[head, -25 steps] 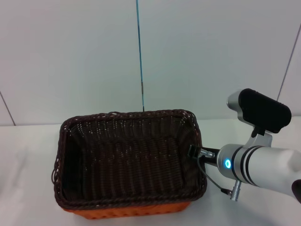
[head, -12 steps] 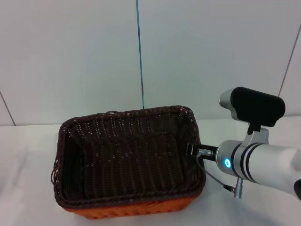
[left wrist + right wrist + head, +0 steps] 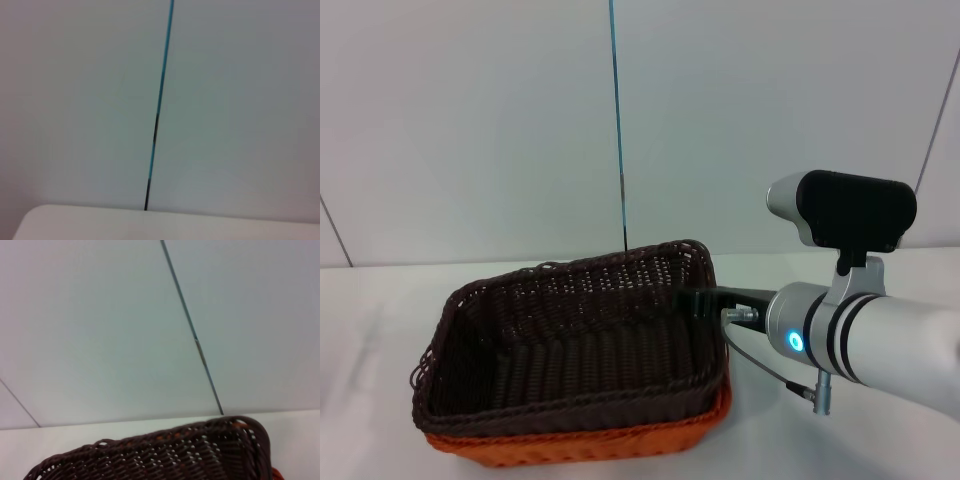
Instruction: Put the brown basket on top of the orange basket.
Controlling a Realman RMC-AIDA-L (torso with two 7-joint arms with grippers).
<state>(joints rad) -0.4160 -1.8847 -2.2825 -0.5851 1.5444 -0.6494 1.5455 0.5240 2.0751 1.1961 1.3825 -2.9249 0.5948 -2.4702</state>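
The right gripper [image 3: 692,300] is pinching the right side wall of the brown basket [image 3: 570,340]. One finger is inside the basket and the other is outside it. The brown basket sits in the orange basket [image 3: 590,442], tipped up on the side by the gripper. The orange basket is under the gripper, on the white table [image 3: 800,440]. Its orange edge peeks out below the brown one. The left gripper is out of sight.
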